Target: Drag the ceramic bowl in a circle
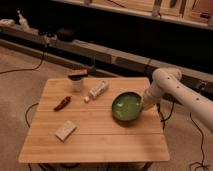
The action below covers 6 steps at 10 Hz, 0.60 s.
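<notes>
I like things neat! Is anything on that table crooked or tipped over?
The ceramic bowl looks tipped, its right side raised where the gripper pinches its rim. The white tube lies on its side beside the cup. Nothing looks spilled or broken.

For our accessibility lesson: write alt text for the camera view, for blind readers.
A white robot's gripper is shut on the right rim of a dark-green ceramic bowl on a wooden table. Left of it are a lidded cup, a tube, a red item and a pale block.
</notes>
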### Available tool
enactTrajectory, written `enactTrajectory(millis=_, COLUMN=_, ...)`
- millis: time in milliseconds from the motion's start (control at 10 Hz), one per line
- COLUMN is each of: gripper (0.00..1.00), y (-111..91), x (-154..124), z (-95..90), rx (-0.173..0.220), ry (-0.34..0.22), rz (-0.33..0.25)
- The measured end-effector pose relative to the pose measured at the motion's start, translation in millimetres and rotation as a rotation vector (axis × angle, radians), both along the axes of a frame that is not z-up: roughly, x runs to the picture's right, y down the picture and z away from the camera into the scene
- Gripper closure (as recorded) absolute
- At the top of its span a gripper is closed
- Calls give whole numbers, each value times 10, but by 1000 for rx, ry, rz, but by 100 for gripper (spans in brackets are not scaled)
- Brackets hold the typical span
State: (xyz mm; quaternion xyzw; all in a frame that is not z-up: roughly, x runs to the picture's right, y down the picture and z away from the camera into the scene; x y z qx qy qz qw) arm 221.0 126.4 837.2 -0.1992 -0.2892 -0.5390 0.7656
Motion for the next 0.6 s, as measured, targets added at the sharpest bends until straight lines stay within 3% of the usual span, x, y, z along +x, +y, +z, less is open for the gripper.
enactTrajectory(millis=600, gripper=100, y=32, x=-97, z=-20, rx=10, ry=-10, rz=-13)
